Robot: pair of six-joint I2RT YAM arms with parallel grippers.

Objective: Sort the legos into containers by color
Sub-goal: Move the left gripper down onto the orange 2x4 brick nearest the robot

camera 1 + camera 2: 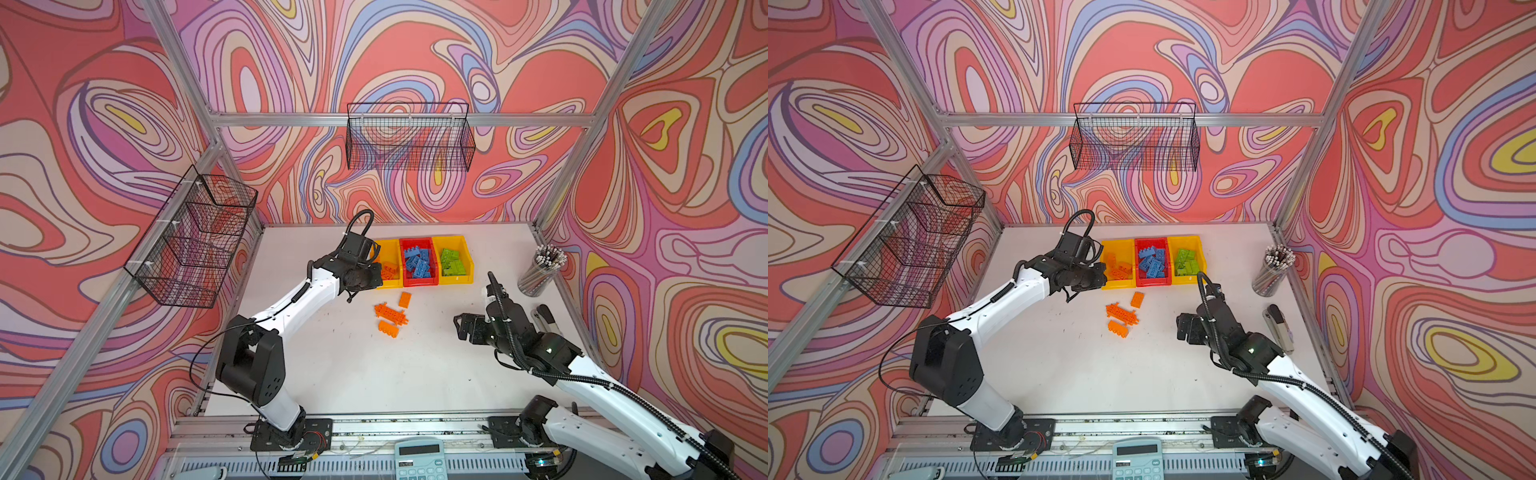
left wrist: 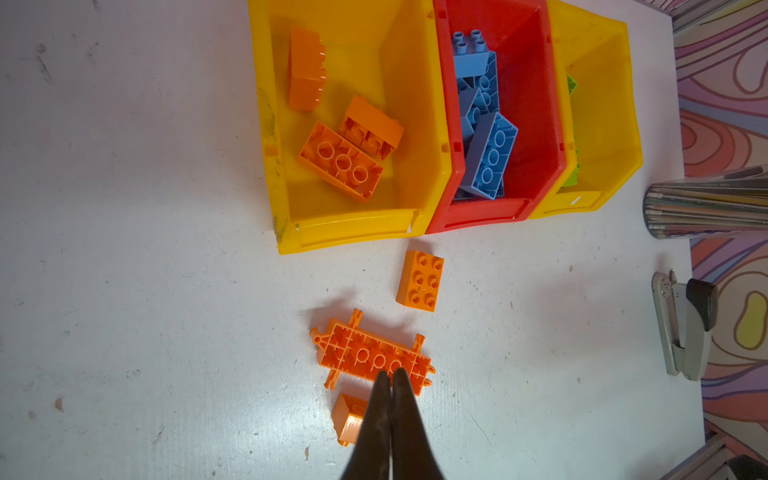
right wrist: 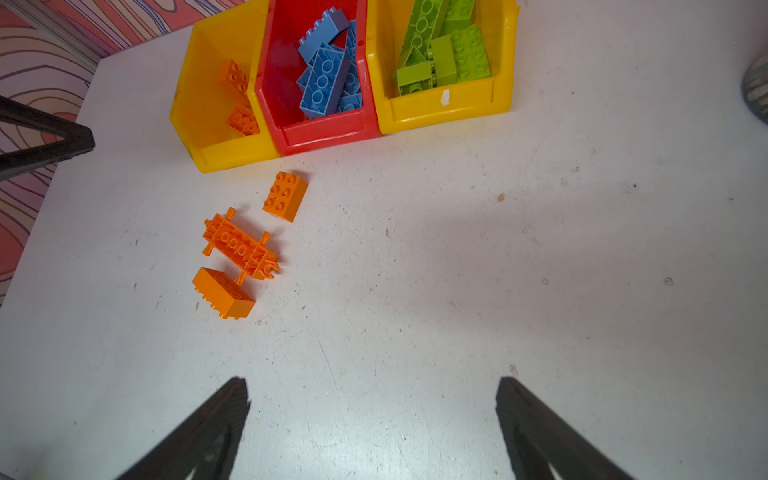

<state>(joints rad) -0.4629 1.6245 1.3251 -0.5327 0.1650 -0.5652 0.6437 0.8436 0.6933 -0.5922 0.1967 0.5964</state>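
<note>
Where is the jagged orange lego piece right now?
In both top views the jagged orange piece lies near the middle of the table, just in front of the leftmost yellow bin, between a studs-up orange brick and a tipped orange brick.

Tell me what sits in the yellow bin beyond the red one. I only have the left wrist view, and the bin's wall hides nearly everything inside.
Observer: Only lime green bricks lie in that yellow bin; no other colour shows there.
Operator: Report the right gripper; it is outside my picture.
Observer: The right gripper is open and empty, above bare table.
Operator: Describe the orange brick that the left gripper half hides from me.
Observer: It lies tipped on its side, studs pointing sideways, right beside the jagged orange piece.
</note>
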